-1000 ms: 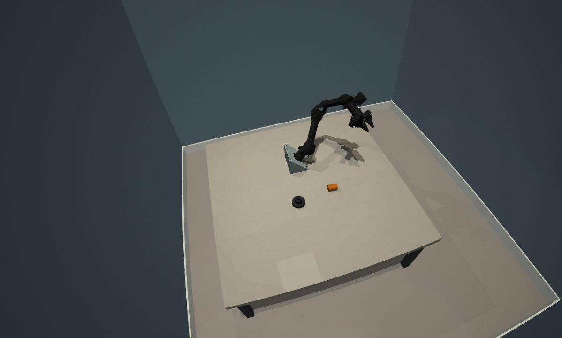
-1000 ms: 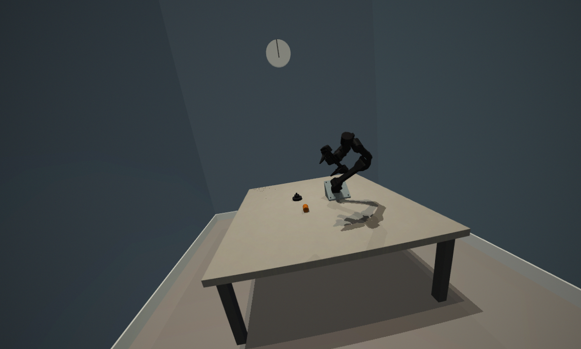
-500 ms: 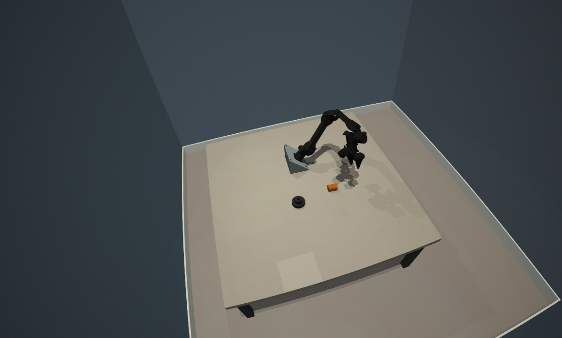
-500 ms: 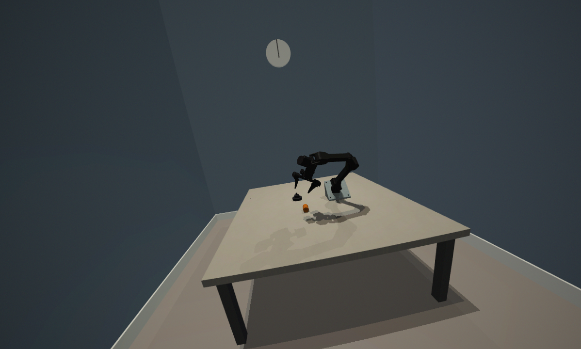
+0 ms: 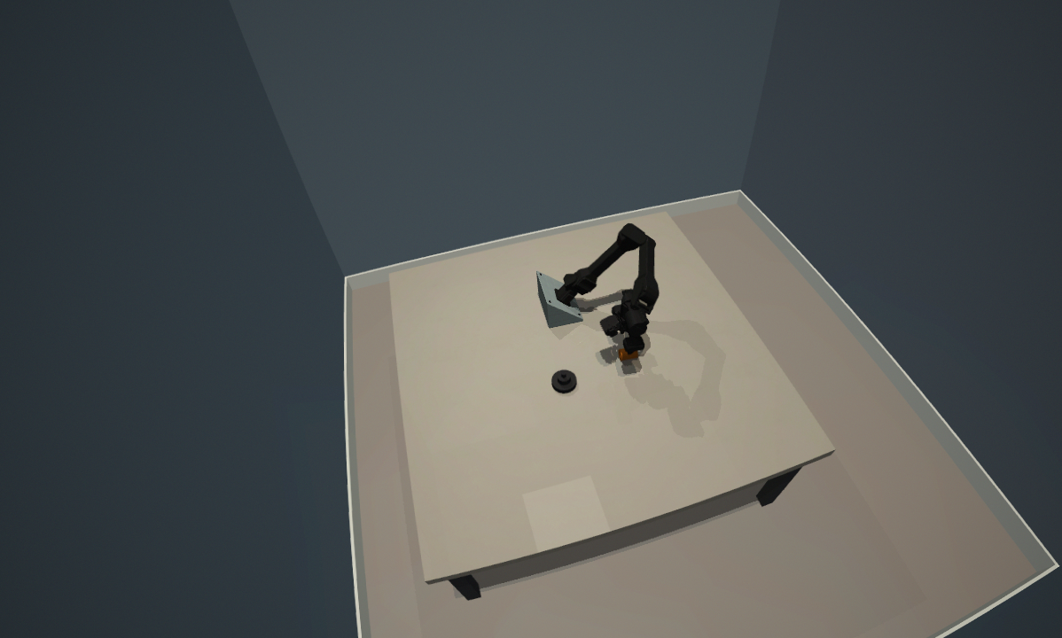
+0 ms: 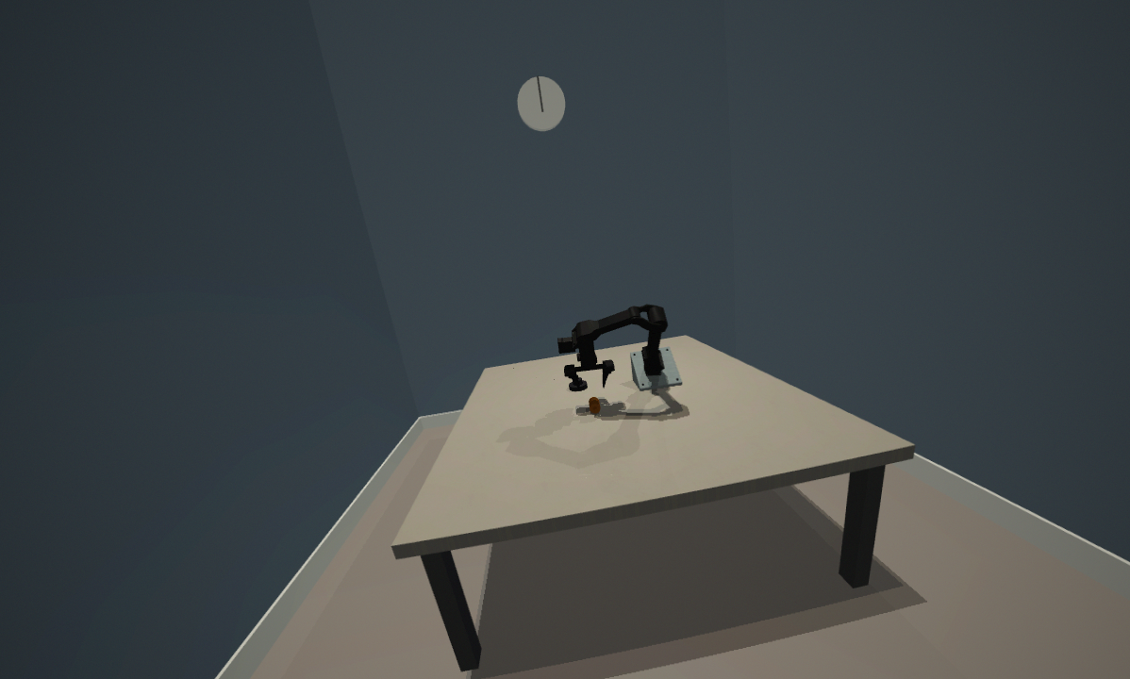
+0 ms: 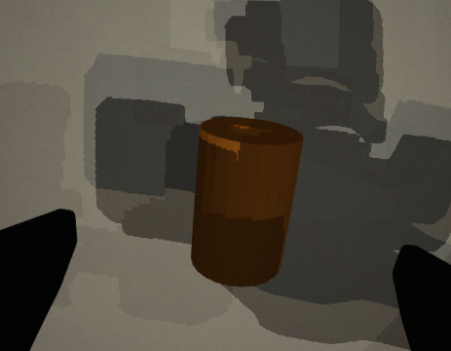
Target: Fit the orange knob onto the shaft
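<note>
While the black parallel-jaw gripper [image 5: 633, 344] [image 6: 589, 384] [image 7: 240, 248] hung fingers-down with its fingers spread wide and nothing gripped, the orange cylindrical knob [image 5: 627, 355] [image 6: 593, 405] [image 7: 244, 195] lay on its side on the table below it. Left of the gripper in the top view, the dark round pedestal [image 5: 564, 386] [image 6: 575, 388] bore the short dark shaft [image 5: 563, 377], apart from the knob. The knob's side showed fine lengthwise facets, shaded darker toward one end. Beneath the gripper, the smooth beige tabletop [image 5: 479, 396] [image 6: 721, 438] carried overlapping grey shadows. Behind the gripper, toward the arm's foot, stood a pale grey-blue wedge-shaped mount [image 5: 564, 320] [image 6: 675, 382].
</note>
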`<act>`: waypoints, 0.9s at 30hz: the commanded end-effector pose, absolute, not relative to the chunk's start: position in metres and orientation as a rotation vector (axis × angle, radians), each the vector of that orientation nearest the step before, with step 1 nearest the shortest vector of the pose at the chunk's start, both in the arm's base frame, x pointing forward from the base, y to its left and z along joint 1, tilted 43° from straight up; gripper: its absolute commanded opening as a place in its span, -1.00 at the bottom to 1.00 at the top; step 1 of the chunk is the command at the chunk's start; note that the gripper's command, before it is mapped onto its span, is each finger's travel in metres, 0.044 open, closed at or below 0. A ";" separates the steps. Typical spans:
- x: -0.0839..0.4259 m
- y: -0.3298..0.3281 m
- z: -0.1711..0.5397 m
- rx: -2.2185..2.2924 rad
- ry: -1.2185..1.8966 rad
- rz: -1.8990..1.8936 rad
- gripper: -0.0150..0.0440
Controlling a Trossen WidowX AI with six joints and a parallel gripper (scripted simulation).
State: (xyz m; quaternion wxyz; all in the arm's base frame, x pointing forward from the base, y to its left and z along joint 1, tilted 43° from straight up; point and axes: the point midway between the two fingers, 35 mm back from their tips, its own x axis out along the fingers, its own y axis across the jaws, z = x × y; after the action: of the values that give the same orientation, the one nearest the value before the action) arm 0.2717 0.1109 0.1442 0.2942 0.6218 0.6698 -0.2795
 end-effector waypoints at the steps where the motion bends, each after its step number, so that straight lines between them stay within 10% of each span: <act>1: 0.269 0.114 0.137 1.648 1.806 -0.734 1.00; 27: 0.267 0.148 0.101 1.649 1.806 -0.732 1.00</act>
State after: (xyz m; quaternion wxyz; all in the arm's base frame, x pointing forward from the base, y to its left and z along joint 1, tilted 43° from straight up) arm 0.2683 0.1434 0.1062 0.2940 0.6178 0.6760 -0.2736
